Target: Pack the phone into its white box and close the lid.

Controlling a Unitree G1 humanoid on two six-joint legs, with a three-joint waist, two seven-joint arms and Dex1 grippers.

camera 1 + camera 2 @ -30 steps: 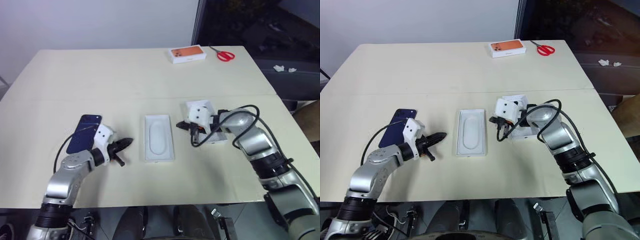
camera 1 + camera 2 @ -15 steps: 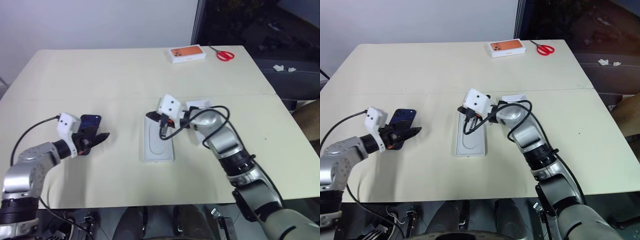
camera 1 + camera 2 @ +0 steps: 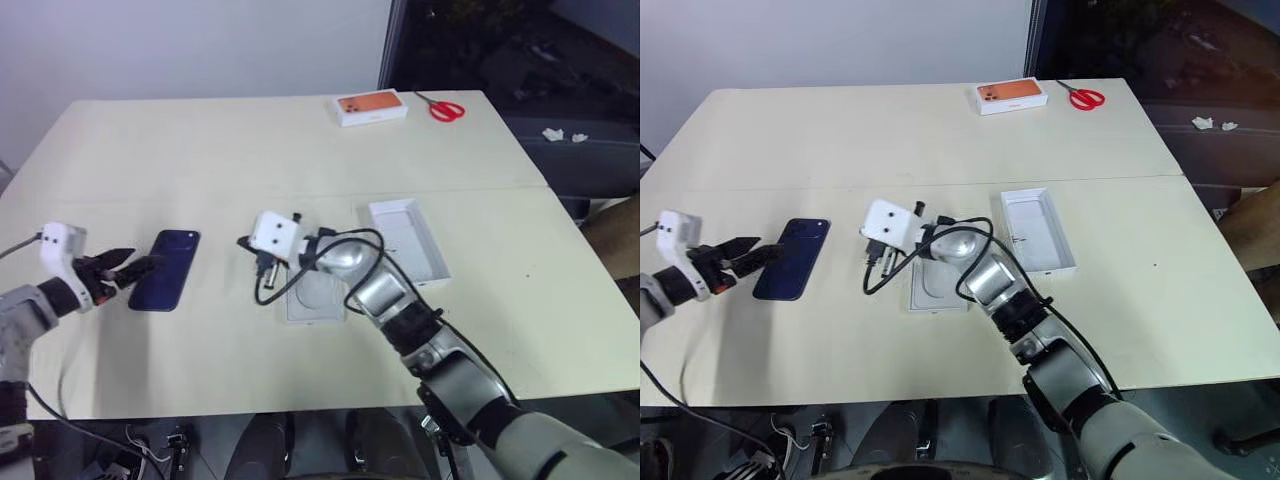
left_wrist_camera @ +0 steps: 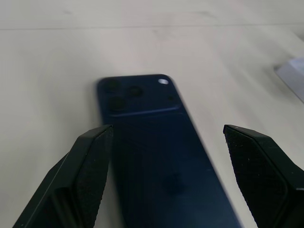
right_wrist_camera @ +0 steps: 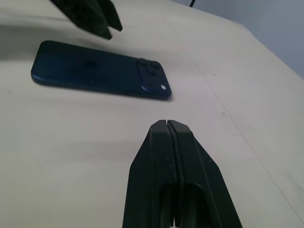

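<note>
The phone [image 3: 165, 270], dark navy with its camera cluster up, lies flat on the table left of centre. My left gripper [image 3: 140, 265] is open at the phone's left edge. In the left wrist view its fingers [image 4: 80, 171] stand on either side of the phone's [image 4: 156, 161] near end. My right gripper [image 3: 243, 243] is shut and hovers just right of the phone, pointing at it [image 5: 99, 71]. A white rectangular tray [image 3: 408, 240] with a raised rim lies right of centre. I cannot tell whether it is the white box or the lid.
A thin white insert [image 3: 308, 300] with a rounded recess lies at the centre, partly under my right arm. A white box with an orange top [image 3: 372, 107] and red scissors [image 3: 448, 108] lie at the far edge. A black cable loops below my right wrist.
My left gripper has opened and swung out to the phone's left side. My right arm has moved left from the white tray, across the insert, toward the phone, uncovering the tray.
</note>
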